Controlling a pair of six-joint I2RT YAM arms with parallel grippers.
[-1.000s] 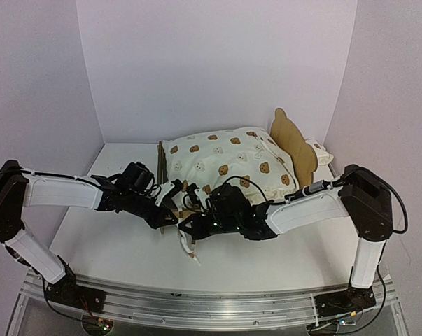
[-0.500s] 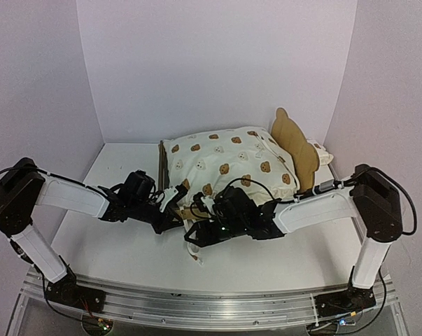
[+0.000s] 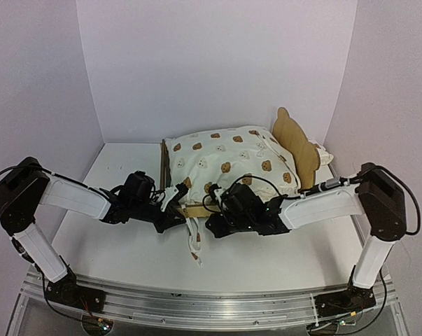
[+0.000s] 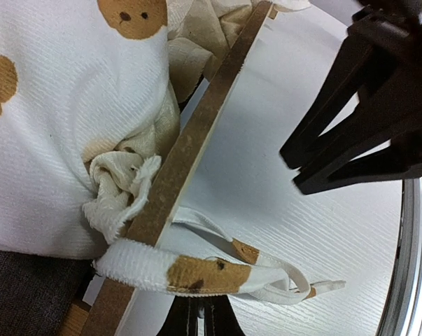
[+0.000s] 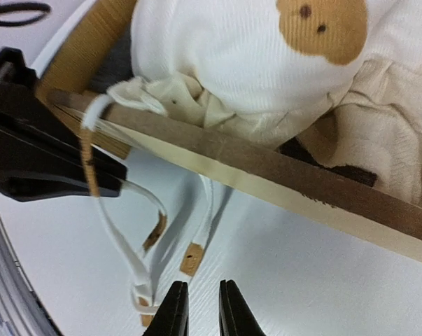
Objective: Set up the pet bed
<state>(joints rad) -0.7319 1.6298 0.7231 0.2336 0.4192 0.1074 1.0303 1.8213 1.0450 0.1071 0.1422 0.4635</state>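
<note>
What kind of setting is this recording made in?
Probably a lab robot cell, not a home: plain lilac walls box in a white table, and an aluminium rail runs along its near edge.

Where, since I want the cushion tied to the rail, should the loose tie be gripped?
Probably pinch the tie near its free end on the table, from above, jaws across its width. It is a flat, limp strip lying clear there; nearer the rail, the cushion leaves little room.

Pet bed [image 3: 228, 162]: plywood frame, bear-ear headboard upright, bear-print cushion seated inside, ties hanging over near rail.
</note>
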